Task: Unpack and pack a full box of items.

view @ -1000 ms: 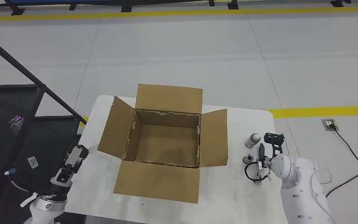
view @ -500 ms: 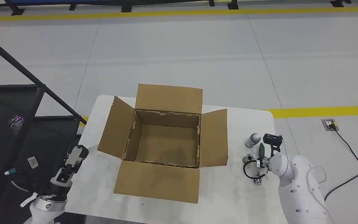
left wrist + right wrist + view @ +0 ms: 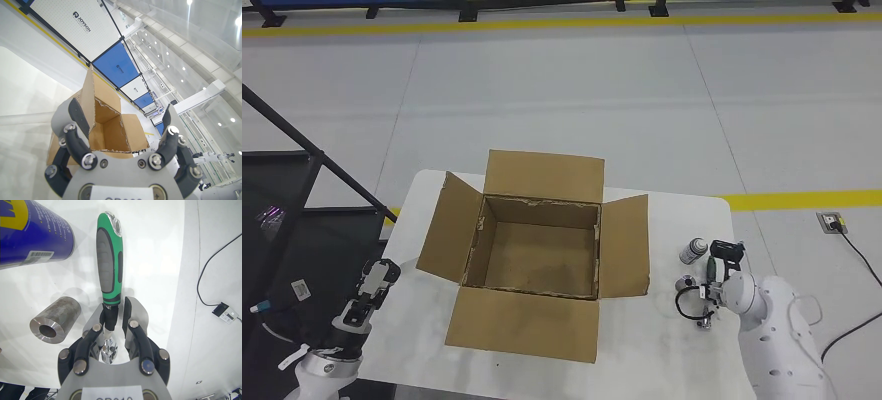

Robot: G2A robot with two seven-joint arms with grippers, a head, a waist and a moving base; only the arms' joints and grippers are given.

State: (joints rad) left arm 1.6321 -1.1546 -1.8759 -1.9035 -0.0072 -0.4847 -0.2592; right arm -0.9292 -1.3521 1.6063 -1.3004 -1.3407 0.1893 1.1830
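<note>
On the white table (image 3: 662, 340), an open brown cardboard box (image 3: 540, 255) sits in the middle with all four flaps folded outward and its bare cardboard floor in view. To its right, near the table's right edge, are three things close together: a blue and yellow spray can (image 3: 32, 232) standing upright, a short rusty steel cylinder with a bored hole (image 3: 54, 320), and a ratchet wrench with a green and grey handle (image 3: 109, 256). The wrench lies between the can and the table's edge, with the cylinder just beside its neck. The right claw (image 3: 116, 311) is low over the wrench, its fingers (image 3: 127, 311) standing either side of the dark neck just below the handle; a gap shows on one side, so they are not clamped. The left claw (image 3: 122, 109) is spread wide and holds nothing, hanging by the table's left edge and facing the box's left flap.
</note>
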